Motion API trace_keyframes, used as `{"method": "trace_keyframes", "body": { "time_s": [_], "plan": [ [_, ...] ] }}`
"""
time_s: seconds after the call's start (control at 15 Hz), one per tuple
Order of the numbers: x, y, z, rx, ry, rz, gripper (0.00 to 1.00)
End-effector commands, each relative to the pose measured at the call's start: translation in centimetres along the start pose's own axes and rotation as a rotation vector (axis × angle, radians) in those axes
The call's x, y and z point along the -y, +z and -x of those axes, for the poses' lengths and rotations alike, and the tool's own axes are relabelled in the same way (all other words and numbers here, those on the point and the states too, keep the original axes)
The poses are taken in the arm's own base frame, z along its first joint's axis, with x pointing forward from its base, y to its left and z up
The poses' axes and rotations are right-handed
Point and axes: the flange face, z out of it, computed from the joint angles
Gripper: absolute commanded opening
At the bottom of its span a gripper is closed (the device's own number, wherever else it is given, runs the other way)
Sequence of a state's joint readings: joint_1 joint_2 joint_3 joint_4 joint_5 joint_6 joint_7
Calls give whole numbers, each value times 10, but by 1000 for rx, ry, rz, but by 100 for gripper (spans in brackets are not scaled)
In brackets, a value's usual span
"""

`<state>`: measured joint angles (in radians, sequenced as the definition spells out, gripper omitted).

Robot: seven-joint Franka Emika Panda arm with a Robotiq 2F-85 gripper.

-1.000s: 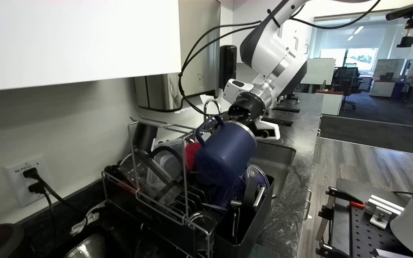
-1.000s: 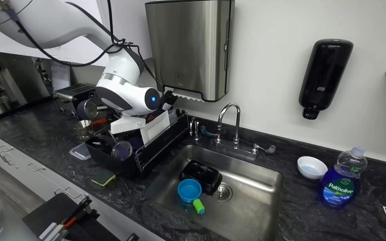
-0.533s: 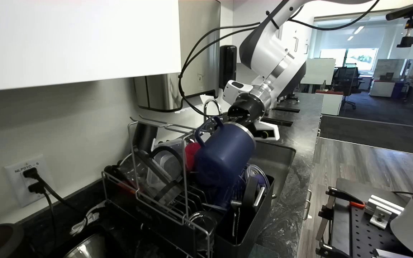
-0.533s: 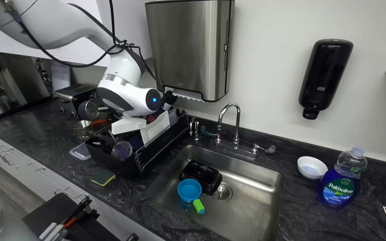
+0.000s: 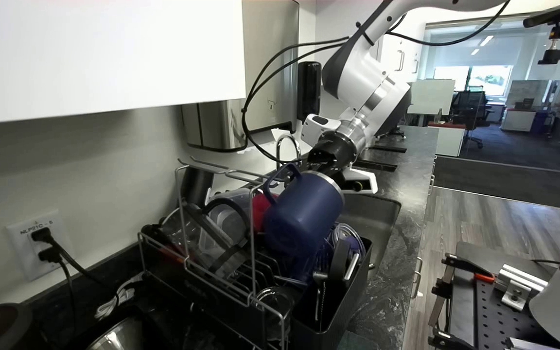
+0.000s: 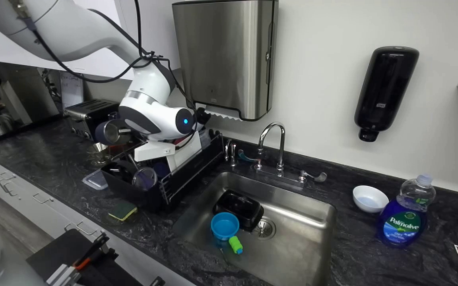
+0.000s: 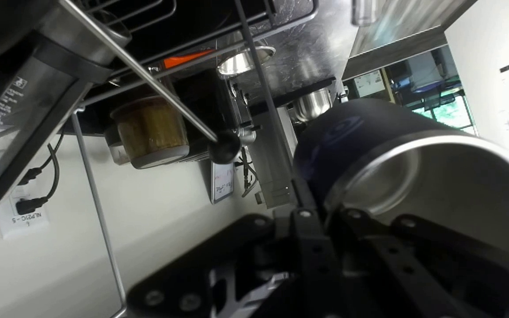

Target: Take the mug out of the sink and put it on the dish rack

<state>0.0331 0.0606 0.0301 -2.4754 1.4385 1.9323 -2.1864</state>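
The navy blue mug (image 5: 304, 211) hangs tilted over the dish rack (image 5: 252, 253), its handle up and its silver rim facing the arm. My gripper (image 5: 324, 167) is shut on that rim. In the wrist view my gripper (image 7: 318, 205) has one finger inside the mug (image 7: 347, 128) and one outside. Part of the mug (image 6: 103, 133) shows beside the arm in an exterior view. Whether its base touches the dishes below cannot be told. The sink (image 6: 292, 248) lies to the right of the rack (image 6: 193, 167) there.
A red cup (image 5: 259, 211) sits in the rack close behind the mug. A tall wire post (image 7: 261, 66) rises near my fingers. The rack's black utensil bin (image 5: 326, 316) is at the front. In the sink lie a bright blue cup (image 6: 225, 225) and a black container (image 6: 239, 208).
The arm and the mug have come down a little. In an exterior view they have also shifted slightly right, toward the wall. The grip on the rim is unchanged.
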Motion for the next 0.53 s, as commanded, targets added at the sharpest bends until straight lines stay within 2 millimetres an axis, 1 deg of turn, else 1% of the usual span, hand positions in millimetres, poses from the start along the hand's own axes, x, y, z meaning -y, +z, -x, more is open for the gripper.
{"method": "trace_keyframes", "body": {
  "time_s": [0.0,0.47],
  "plan": [
    [-7,1,0,13,5,-11,2],
    [-8,2,1,17,12,-23,2]
  ]
}}
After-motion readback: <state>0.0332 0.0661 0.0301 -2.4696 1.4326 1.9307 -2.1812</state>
